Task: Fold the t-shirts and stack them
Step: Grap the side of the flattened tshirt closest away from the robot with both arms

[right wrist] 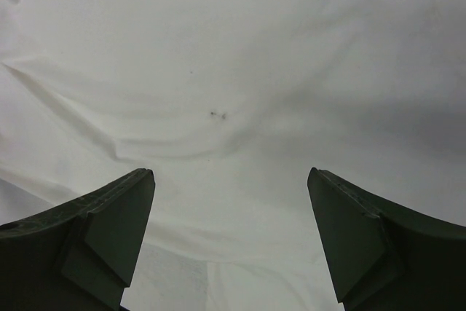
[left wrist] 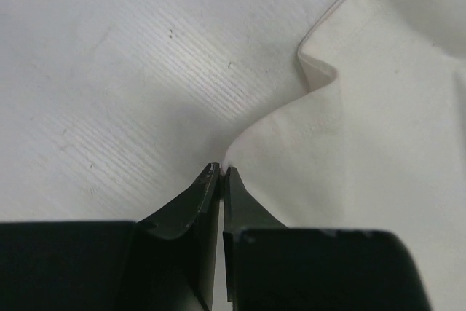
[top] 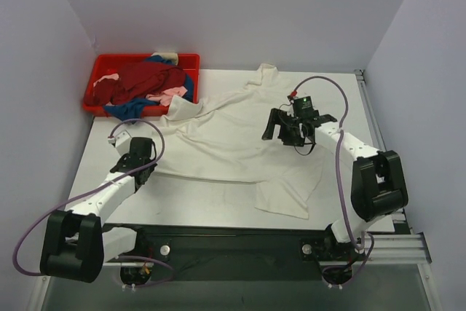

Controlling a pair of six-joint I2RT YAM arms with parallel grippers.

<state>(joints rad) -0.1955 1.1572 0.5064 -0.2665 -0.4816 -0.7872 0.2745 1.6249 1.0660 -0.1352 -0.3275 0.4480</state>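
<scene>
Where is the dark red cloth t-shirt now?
In the top view, the dark red cloth t-shirt lies in the red plastic tray at the far left corner of the white table, beside the large cream-white t-shirt.

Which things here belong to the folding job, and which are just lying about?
Job:
- cream shirt, spread out
- red shirt, blue shirt and pink shirt, heaped together

Lying about:
- tray, holding the three coloured shirts
- table
</scene>
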